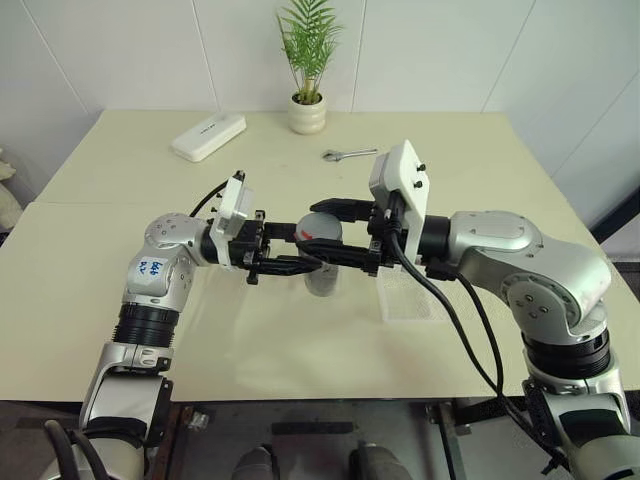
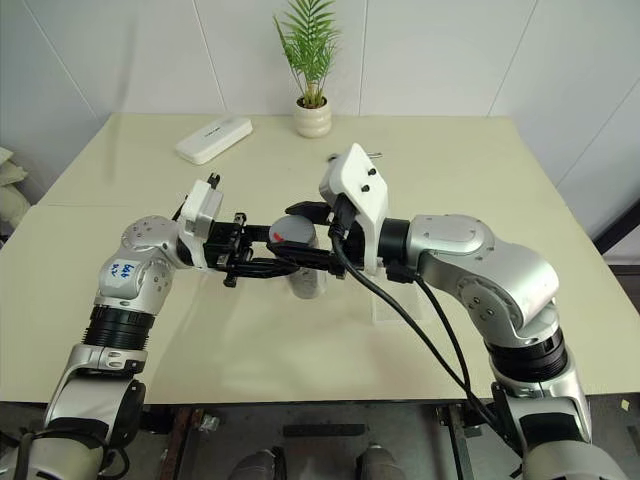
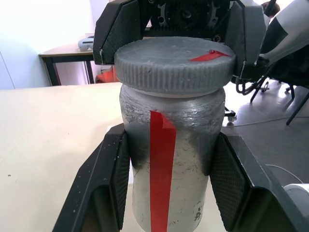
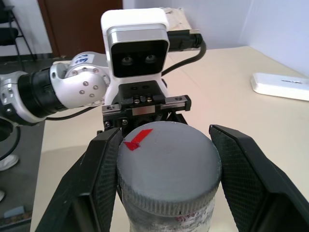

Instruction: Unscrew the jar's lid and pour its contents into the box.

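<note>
Held up over the table (image 1: 120,300), the jar (image 3: 174,159) is clamped by the left gripper (image 1: 300,262) as an anchor while the right gripper (image 1: 325,222) pinches the lid (image 4: 169,164) for twisting, the box (image 1: 412,302) just right.

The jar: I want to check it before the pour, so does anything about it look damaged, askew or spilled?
Nothing is spilled or askew. The jar stands upright, gripped by the left hand, with the lid sitting level on it in the right hand. One oddity: the red tape strip on its side has a curled, lifting top corner.
</note>
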